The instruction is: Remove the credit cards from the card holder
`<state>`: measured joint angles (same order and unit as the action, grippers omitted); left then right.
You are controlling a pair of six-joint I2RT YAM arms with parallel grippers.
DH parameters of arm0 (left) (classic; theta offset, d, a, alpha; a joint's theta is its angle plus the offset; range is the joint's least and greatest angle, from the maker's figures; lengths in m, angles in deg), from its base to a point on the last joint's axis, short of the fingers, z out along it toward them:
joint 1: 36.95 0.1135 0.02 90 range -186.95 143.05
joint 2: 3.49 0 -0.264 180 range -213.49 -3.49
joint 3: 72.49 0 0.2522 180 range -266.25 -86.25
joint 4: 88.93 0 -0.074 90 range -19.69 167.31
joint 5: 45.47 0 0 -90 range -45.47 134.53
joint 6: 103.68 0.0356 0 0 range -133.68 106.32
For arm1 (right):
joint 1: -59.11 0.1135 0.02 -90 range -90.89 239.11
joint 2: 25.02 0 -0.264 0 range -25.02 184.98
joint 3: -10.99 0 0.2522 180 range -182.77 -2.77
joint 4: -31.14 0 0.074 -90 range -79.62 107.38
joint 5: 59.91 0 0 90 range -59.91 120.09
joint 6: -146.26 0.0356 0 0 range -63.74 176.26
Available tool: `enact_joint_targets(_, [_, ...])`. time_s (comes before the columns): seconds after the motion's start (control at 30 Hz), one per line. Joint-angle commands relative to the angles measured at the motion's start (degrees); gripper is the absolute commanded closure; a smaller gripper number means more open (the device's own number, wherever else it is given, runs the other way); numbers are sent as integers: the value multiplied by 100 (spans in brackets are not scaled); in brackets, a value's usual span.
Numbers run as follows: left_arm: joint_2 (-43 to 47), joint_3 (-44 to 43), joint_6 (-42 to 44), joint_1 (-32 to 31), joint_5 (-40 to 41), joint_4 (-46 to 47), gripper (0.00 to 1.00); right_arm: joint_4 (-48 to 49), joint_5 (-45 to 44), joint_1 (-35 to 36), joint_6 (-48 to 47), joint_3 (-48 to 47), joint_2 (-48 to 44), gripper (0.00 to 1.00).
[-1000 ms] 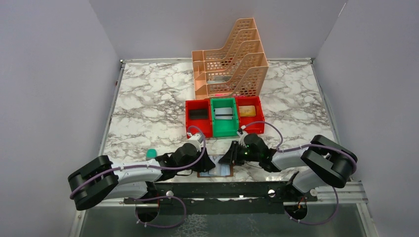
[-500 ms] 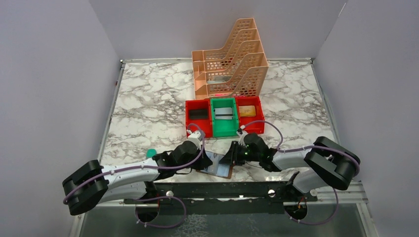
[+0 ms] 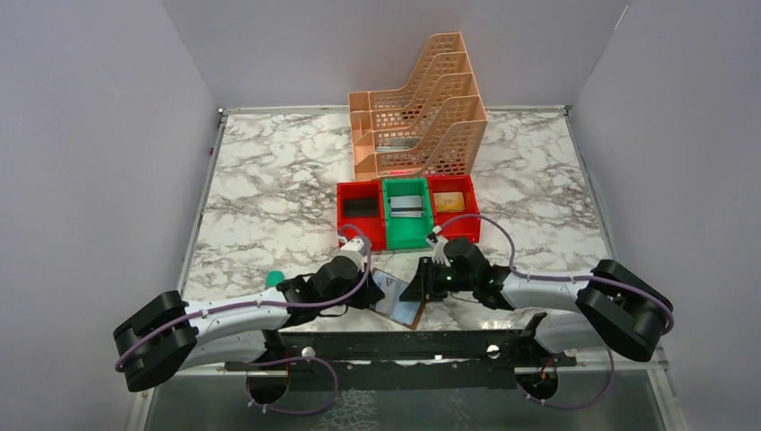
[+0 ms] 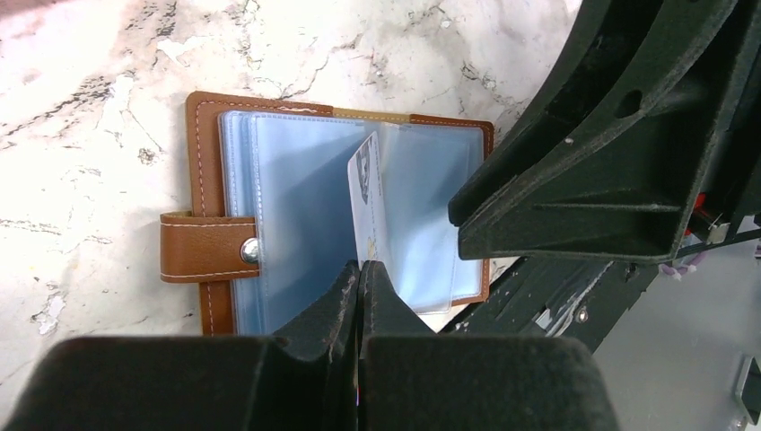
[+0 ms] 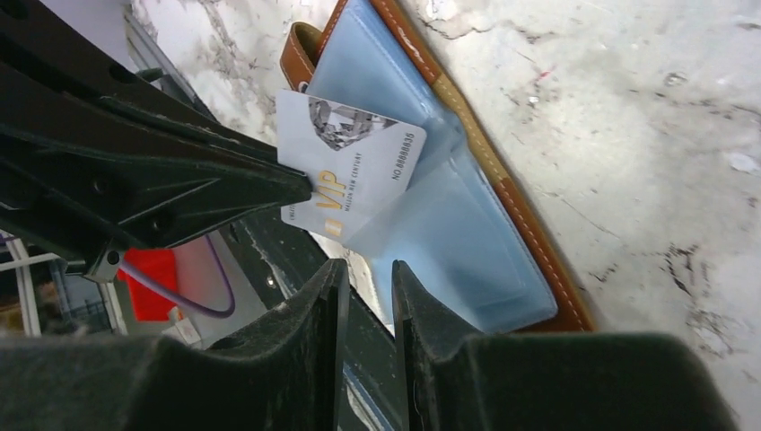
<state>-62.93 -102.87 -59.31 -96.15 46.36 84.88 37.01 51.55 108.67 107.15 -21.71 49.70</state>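
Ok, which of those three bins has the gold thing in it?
The right red bin. The green bin in the middle holds something grey; the left red bin shows only dark.

The card holder (image 4: 296,180) is bound in brown leather with pale stitching and lined with pale blue sleeves. The credit card (image 5: 345,171) is silvery white, lettered in gold. The table (image 3: 269,180) is marbled white, veined grey.
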Motion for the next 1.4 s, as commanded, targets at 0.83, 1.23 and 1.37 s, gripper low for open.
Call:
enact_joint_targets(0.83, [-376, -26, 97, 36, -264, 341, 82, 1016, 194, 35, 59, 110, 1851, 76])
enact_joint_targets(1.23, [-269, -85, 124, 40, -53, 354, 100, 995, 215, 28, 86, 85, 1822, 76])
enact_joint_targets(1.37, [-59, -109, 126, 40, 205, -7, 100, 798, 74, 31, -9, 70, 1447, 73])
